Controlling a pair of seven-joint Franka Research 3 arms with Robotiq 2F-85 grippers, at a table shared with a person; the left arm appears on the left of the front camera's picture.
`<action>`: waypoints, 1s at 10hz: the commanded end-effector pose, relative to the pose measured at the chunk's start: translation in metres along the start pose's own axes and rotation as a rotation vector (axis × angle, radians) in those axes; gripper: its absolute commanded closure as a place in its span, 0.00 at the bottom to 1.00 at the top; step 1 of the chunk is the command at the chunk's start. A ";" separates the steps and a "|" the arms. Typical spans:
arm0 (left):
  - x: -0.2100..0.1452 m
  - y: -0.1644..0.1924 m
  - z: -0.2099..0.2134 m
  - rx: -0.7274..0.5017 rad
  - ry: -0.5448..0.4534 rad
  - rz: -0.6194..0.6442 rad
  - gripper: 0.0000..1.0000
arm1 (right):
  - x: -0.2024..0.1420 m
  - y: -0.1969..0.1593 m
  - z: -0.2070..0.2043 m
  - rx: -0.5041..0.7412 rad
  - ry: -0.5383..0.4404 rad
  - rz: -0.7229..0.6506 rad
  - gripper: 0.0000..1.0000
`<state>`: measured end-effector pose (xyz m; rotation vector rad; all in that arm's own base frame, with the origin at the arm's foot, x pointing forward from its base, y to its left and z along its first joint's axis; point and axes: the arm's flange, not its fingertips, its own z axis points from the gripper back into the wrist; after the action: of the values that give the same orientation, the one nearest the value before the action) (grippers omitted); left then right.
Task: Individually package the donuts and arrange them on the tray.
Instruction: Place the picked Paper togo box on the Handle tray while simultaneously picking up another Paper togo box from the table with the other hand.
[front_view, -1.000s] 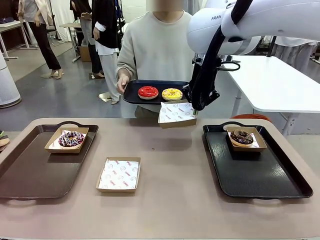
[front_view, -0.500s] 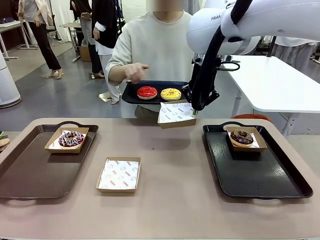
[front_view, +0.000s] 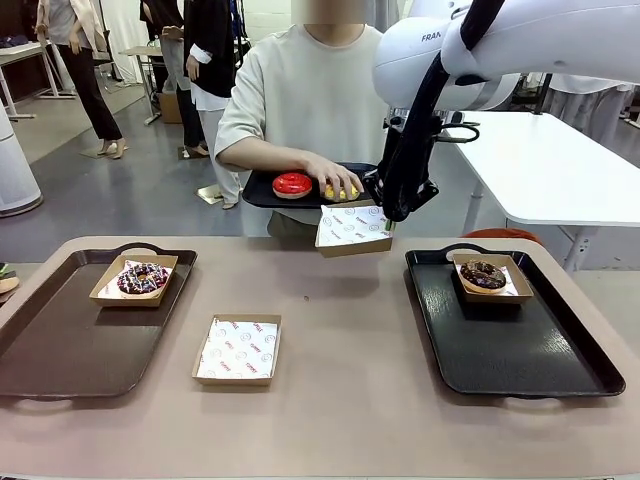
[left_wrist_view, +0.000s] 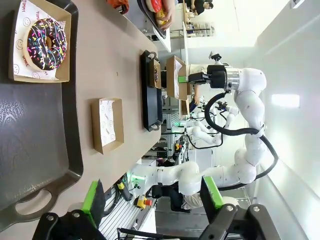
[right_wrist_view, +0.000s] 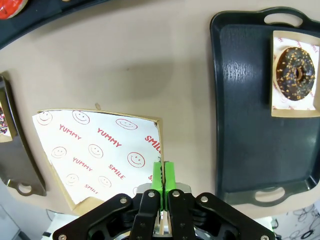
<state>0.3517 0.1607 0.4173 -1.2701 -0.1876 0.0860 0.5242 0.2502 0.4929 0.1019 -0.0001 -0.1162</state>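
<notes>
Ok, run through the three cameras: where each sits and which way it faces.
Front: fixed on the robot's side, facing across the table at the person; right arm shows.
Left wrist: rolled sideways above the brown tray, looking along the table; open left gripper at bottom.
Right wrist: looking down at the table; right gripper shut on the lined box.
Shared: front and right wrist both show that box and the black tray.

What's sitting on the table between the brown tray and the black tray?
In the front view, one empty paper-lined cardboard box sits between the brown tray and the black tray, nearer the brown one.
</notes>
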 end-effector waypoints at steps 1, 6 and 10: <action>-0.003 0.000 0.002 -0.006 0.006 -0.005 0.00 | -0.001 -0.001 0.000 -0.001 -0.001 -0.002 1.00; -0.003 0.000 0.002 -0.006 0.006 -0.005 0.00 | -0.001 -0.001 0.000 -0.001 -0.001 -0.002 1.00; -0.003 0.000 0.002 -0.006 0.006 -0.005 0.00 | -0.001 -0.001 0.000 -0.001 -0.001 -0.002 1.00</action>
<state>0.3513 0.1612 0.4174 -1.2697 -0.1883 0.0874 0.5241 0.2502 0.4929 0.1019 -0.0001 -0.1162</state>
